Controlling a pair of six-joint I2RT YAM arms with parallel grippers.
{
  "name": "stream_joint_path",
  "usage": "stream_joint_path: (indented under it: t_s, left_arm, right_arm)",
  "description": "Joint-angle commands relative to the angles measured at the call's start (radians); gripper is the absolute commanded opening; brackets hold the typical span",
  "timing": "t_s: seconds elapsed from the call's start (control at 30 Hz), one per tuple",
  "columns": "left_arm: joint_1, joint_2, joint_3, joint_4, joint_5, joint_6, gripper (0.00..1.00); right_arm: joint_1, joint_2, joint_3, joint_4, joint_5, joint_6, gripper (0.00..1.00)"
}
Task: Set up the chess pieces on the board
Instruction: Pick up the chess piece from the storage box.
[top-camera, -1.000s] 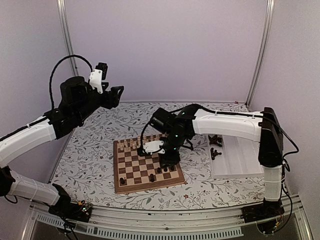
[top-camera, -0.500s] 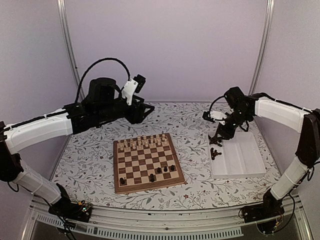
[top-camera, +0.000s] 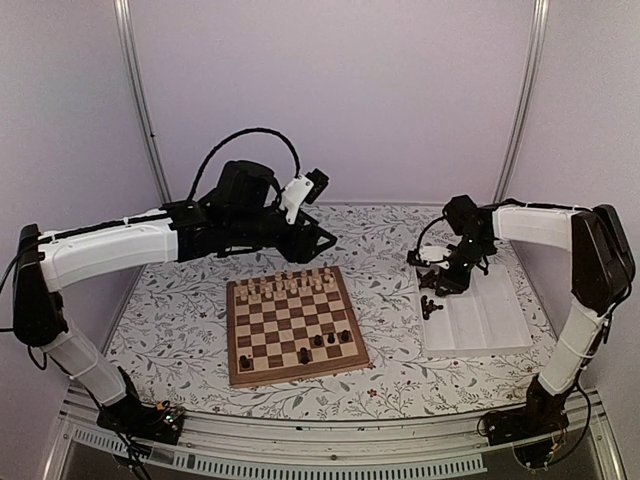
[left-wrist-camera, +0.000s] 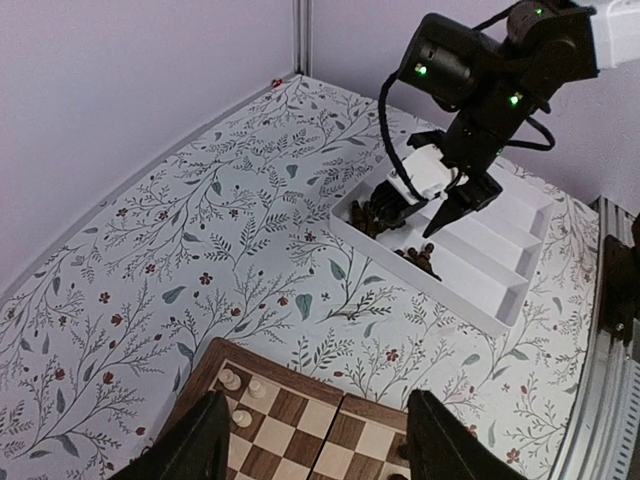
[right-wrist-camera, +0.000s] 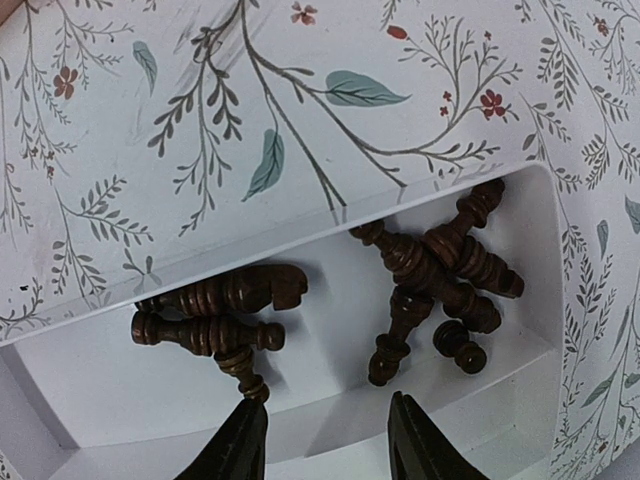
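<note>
The board lies mid-table with a few dark chess pieces on its near rows and pale chessmen on the far rows. More dark chess pieces lie heaped in the end compartment of the white tray, with another small heap in front of them, nearer the table's front edge. My right gripper hangs open just above them, one fingertip next to the tip of a lying piece. My left gripper is open and empty above the board's far edge.
The white tray sits right of the board, its other compartments bare. The floral cloth covers the table around them. Walls and metal posts close in the back and sides. The right arm shows across the left wrist view.
My right arm has swung from over the board to the tray's end compartment. My left arm has come from the far left to above the board's far edge.
</note>
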Motion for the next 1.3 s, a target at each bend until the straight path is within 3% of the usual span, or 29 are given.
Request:
stream_joint_path:
  t_s: [0.0,0.47,0.57,0.8,1.0,1.1,1.27]
  left_arm:
    - [-0.009,0.011,0.028,-0.006,-0.007,0.002,0.62]
    - [-0.010,0.020,0.026,-0.006,-0.003,-0.002,0.62]
    - [-0.010,0.015,0.024,-0.004,-0.002,-0.005,0.62]
    - [-0.011,0.009,0.020,0.017,0.013,-0.015,0.62]
    - [-0.024,0.006,0.003,0.058,0.032,-0.038,0.61]
    - [-0.035,0.000,-0.018,0.098,0.033,-0.052,0.61]
    - [-0.057,0.006,-0.066,0.232,0.025,-0.083,0.61]
  right_arm:
    - [0.001,0.031,-0.029,0.014,0.013,-0.050,0.45]
    - [0.031,0.091,-0.083,0.049,0.025,-0.052,0.43]
    - [0.036,0.095,-0.087,0.043,0.025,-0.049,0.36]
    - [0.039,0.050,-0.082,-0.011,0.026,-0.030,0.10]
    - [0.040,-0.061,-0.062,-0.104,0.004,0.006,0.08]
    - [0.040,-0.127,-0.034,-0.157,-0.049,0.037,0.08]
    - [0.039,-0.207,0.047,-0.214,-0.278,0.103,0.07]
